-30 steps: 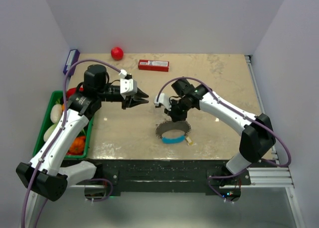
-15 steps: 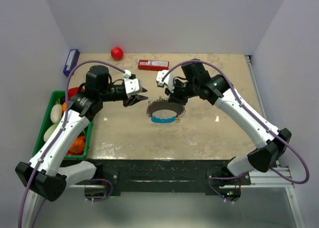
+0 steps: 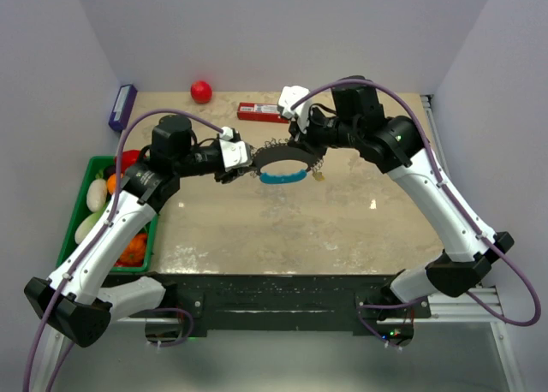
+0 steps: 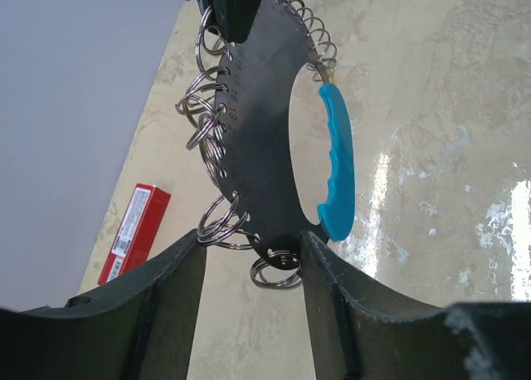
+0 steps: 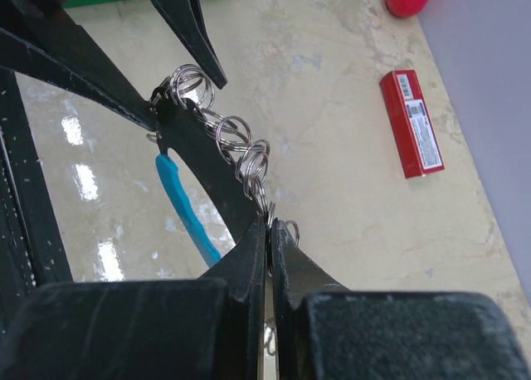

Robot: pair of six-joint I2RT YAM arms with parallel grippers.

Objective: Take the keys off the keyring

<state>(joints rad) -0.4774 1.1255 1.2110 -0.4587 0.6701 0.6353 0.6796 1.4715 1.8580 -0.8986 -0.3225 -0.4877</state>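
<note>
Since my right hand (image 3: pixel 297 144), pinching the dark blue-gripped metal keyring (image 3: pixel 281 178), raised it, my spread left hand (image 3: pixel 246 164) now brackets its rim to brace it.

Nothing legible — the red box (image 5: pixel 412 123) shows only blurred print.

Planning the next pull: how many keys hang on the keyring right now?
1: a small brass key hangs off the keyring just right of its blue segment, near the right end effector gripping the ring. Others may be hidden among the wire loops.
</note>
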